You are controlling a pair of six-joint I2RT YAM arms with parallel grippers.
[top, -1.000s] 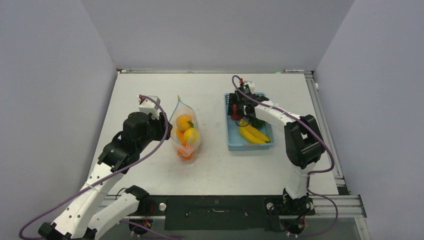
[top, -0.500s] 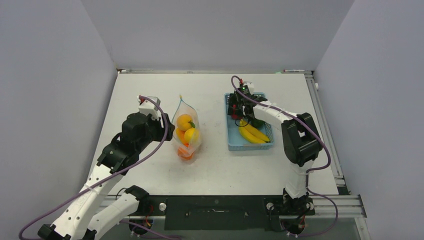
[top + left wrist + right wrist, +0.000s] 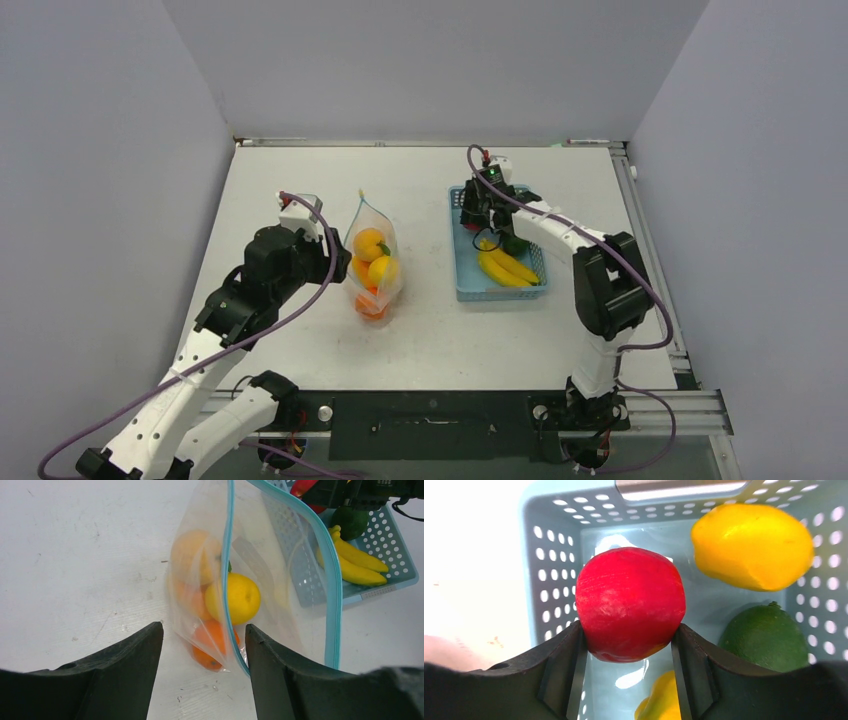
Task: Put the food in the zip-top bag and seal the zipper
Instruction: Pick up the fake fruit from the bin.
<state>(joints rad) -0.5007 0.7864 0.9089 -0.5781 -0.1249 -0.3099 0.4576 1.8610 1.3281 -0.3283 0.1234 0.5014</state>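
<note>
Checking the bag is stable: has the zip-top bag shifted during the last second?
No. The zip-top bag sits where it was, same gap left of the light-blue basket.

Crinkly clear plastic zip-top bag (image 3: 260,545), glossy red plastic fruit (image 3: 629,602), perforated plastic basket (image 3: 554,580)

**Camera Arrangement**

The top camera sits high behind the near edge of the table (image 3: 300,190), looking down over all of it. The left wrist camera looks from close range at the bag (image 3: 260,555), with the basket (image 3: 395,555) beyond. The right wrist camera faces straight into that basket, very near. All three views share the basket.
</note>
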